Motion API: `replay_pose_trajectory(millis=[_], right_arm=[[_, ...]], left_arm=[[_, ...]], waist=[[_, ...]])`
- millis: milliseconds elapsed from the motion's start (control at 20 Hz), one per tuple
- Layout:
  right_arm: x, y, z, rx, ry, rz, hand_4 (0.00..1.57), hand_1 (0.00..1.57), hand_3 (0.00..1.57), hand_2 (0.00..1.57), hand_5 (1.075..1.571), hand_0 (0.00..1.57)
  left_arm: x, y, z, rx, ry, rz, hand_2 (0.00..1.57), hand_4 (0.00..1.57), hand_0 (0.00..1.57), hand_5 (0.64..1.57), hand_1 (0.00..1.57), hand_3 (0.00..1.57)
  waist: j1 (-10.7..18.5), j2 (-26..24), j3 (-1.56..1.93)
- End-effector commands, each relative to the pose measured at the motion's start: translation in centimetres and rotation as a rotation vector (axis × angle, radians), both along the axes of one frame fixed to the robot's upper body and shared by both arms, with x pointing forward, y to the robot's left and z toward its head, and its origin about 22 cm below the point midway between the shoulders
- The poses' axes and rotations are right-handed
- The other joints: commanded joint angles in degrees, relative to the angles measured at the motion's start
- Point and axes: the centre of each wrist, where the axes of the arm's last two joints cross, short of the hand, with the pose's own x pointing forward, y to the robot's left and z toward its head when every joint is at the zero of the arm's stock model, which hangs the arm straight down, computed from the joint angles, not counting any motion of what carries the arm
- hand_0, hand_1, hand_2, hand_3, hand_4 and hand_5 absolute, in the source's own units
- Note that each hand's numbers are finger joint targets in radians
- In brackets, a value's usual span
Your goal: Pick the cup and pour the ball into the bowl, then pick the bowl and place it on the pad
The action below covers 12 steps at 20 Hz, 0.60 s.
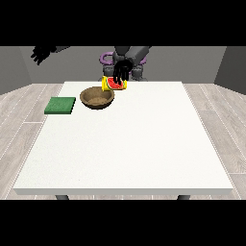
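A black hand (122, 70) at the view's middle has its fingers (118, 77) curled over the tilted yellow-and-red cup (114, 84), likely light and rigid, gripped at its side, just beside the brown bowl (97, 97) on the white desk (129, 144).

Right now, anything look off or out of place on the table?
Only the cup: it's tipped on its side by the bowl's far rim, with the robot hand at the view's middle over it. That fits a pour. No ball visible, nothing spilled. The green pad lies flat at the table's edge.
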Motion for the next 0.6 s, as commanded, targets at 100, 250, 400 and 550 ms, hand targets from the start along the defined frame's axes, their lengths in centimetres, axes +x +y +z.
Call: replay_pose_trajectory(millis=[100, 250, 400, 550], right_arm=[[1.1, 0.7, 0.2, -0.002, -0.029, 0.01, 0.7, 0.0, 0.29, 0.0, 1.555, 0.0], [1.3, -0.2, -0.7, 0.006, -0.001, 0.003, 0.7, 0.0, 0.3, 0.0, 1.555, 0.0], [3.3, 3.7, -0.7, 0.032, -0.015, 0.048, 0.69, 0.0, 0.33, 0.0, 1.552, 0.0], [1.7, 1.0, -1.6, 0.002, 0.003, 0.005, 0.69, 0.0, 0.34, 0.0, 1.552, 0.0]], left_arm=[[1.9, -2.4, 4.1, 0.308, -0.109, 0.032, 1.57, 1.09, 1.45, 1.569, 1.45, 1.57], [-0.3, -4.5, 3.5, 0.406, -0.074, -0.015, 1.57, 1.01, 0.73, 1.57, 0.73, 1.57], [-1.9, -4.9, 2.2, 0.468, -0.037, -0.005, 1.26, 1.04, 0.27, 1.571, 0.27, 1.55], [-2.7, -6.4, 3.5, 0.524, -0.019, -0.048, 1.25, 1.11, 0.19, 1.569, 0.19, 1.57]], waist=[[-0.71, 1.67, -0.04], [-0.12, -0.43, -0.01], [-2.71, 0.58, -0.07], [-0.89, -1.17, -0.07]])
